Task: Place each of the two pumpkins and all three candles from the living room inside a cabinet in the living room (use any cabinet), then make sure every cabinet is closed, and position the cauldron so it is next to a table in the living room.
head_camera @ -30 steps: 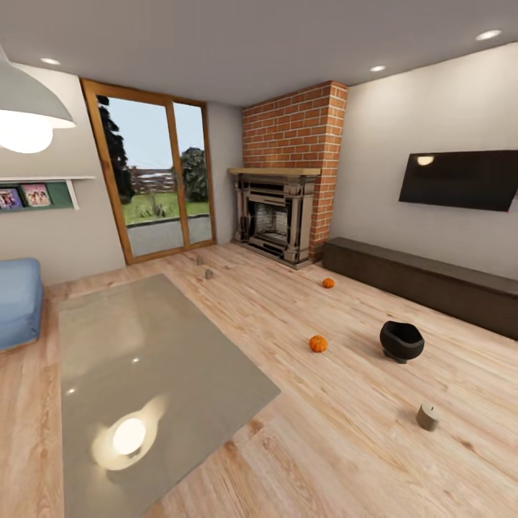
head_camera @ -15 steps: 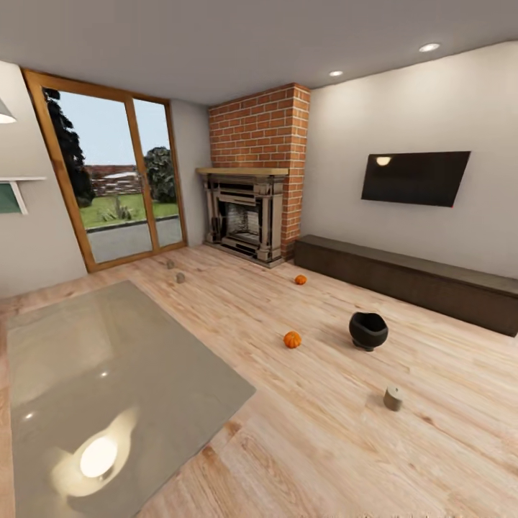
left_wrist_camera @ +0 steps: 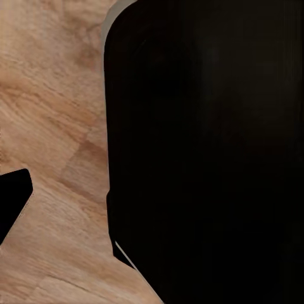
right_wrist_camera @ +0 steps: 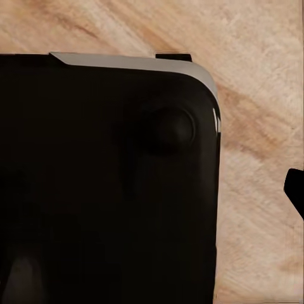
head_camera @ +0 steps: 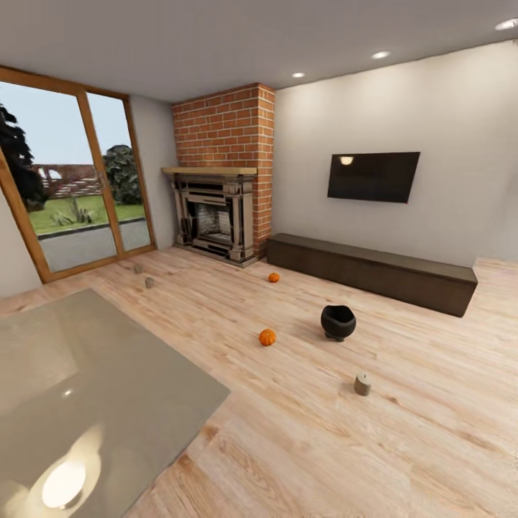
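Two orange pumpkins lie on the wood floor, one mid-room (head_camera: pixel 267 337) and one nearer the fireplace (head_camera: pixel 273 277). The black cauldron (head_camera: pixel 338 321) stands on the floor to the right of the nearer pumpkin. One brownish-grey candle (head_camera: pixel 363 384) stands in front of the cauldron; two more candles (head_camera: pixel 150 282) (head_camera: pixel 137 268) sit by the glass door. The long dark-brown cabinet (head_camera: pixel 370 272) runs along the right wall, all fronts shut. The glossy grey table (head_camera: pixel 93 388) fills the lower left. A dark fingertip (left_wrist_camera: pixel 12 196) edges the left wrist view, and another fingertip (right_wrist_camera: pixel 296 190) edges the right wrist view.
A stone-coloured fireplace (head_camera: pixel 214 216) under a brick chimney stands in the far corner. A TV (head_camera: pixel 373 176) hangs above the cabinet. A glass door (head_camera: pixel 72 194) is at far left. Both wrist views face a black part of the robot (left_wrist_camera: pixel 209 152) over wood floor.
The whole head view has swung to the right: the lamp, shelf and blue sofa have left the picture and the cabinet's right end has come in. The things on the floor have not moved.
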`<state>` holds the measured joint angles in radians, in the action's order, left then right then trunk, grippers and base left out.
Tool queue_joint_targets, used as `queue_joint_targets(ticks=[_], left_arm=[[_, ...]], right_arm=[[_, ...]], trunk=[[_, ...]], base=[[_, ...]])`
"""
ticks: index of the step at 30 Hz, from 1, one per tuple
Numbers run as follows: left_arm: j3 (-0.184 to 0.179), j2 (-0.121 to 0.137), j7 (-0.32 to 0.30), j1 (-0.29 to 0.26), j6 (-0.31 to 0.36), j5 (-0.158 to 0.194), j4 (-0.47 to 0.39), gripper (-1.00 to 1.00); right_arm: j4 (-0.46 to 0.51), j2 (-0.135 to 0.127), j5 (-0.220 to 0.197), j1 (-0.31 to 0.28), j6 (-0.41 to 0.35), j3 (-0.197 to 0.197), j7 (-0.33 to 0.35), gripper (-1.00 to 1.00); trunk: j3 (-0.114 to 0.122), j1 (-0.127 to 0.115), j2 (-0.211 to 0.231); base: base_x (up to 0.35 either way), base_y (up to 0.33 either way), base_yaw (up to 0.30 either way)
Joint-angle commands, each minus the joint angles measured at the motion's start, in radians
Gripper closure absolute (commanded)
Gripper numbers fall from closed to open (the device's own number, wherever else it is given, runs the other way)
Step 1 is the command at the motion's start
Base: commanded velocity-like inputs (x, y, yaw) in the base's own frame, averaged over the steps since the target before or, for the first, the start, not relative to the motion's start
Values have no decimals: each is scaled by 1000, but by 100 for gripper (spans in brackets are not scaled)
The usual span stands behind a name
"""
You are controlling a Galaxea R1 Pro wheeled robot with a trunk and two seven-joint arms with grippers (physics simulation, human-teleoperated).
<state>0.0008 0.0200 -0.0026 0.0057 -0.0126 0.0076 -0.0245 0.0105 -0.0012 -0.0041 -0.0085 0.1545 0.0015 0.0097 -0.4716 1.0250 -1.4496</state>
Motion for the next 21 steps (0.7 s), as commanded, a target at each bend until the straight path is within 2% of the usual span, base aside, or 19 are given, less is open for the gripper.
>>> queue_joint_targets(ticks=[1,13,21], left_arm=[[-1,0,-1,1,-2,0,-2,-100],[-1,-3,-11,0,-3,-5,-23,-100],[-5,-1,-11,0,-18,-9,-25,-100]], right_arm=[[-1,0,-1,-1,4,0,1,-100],[0,2,0,-1,5,0,1,-100],[0,7,0,-1,5,0,1,-100]], trunk=[[-1,0,0],[-6,0,0],[-10,0,0]], base=[[0,0,-274],[0,-11,-274],[0,-212,-274]])
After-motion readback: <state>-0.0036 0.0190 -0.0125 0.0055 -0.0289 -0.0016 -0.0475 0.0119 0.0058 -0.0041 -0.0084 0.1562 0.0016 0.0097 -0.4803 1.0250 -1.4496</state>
